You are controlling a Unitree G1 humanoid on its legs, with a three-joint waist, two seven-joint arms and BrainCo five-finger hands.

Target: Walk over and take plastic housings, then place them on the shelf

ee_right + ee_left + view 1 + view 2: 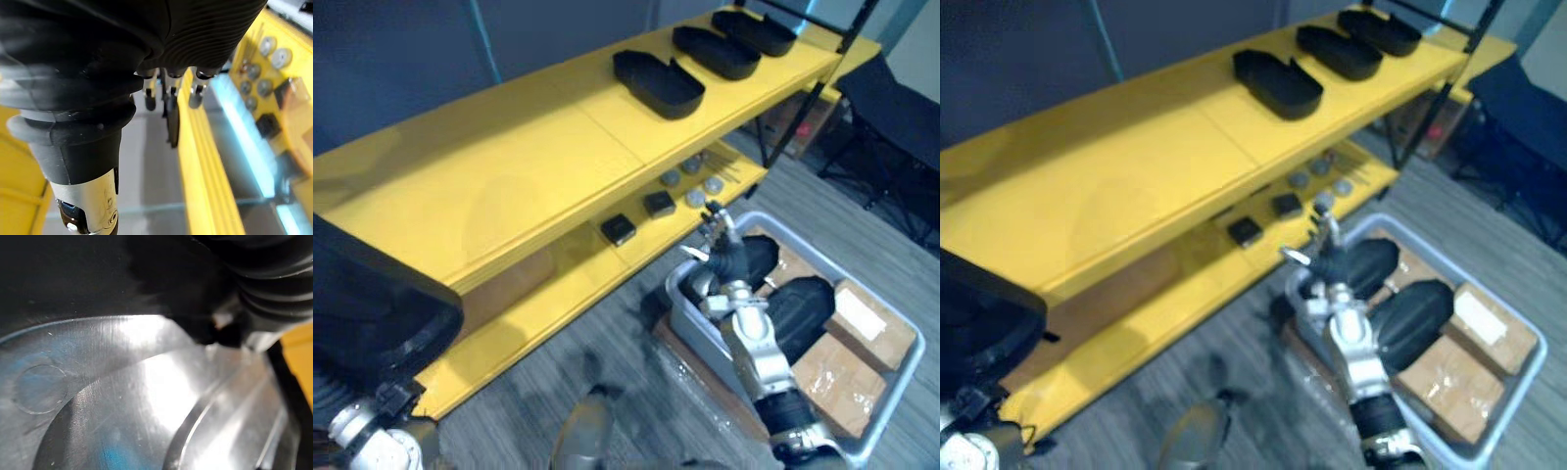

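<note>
A long yellow two-level shelf [509, 186] with smooth, flat boards stands on grey striped carpet [607, 333]. Three shallow black plastic housings, matte and round-ended, lie in a row on its top board [658, 83] [715, 51] [754, 31]. On the lower board sit two small black square blocks [619, 229] [659, 203] and six grey round discs [671, 178].

A pale grey plastic bin [693, 328] on the floor holds two more domed black housings [803, 304] [759, 257] among several tan cardboard boxes [867, 323].

The right hand [726, 257] hovers at the bin's edge beside the shelf, fingers [195, 95] loosely straight, holding nothing.

Another large black housing with a glossy inner face [122, 396] is held in the left hand [274, 279]; that hand's fingers are nearly closed.
</note>
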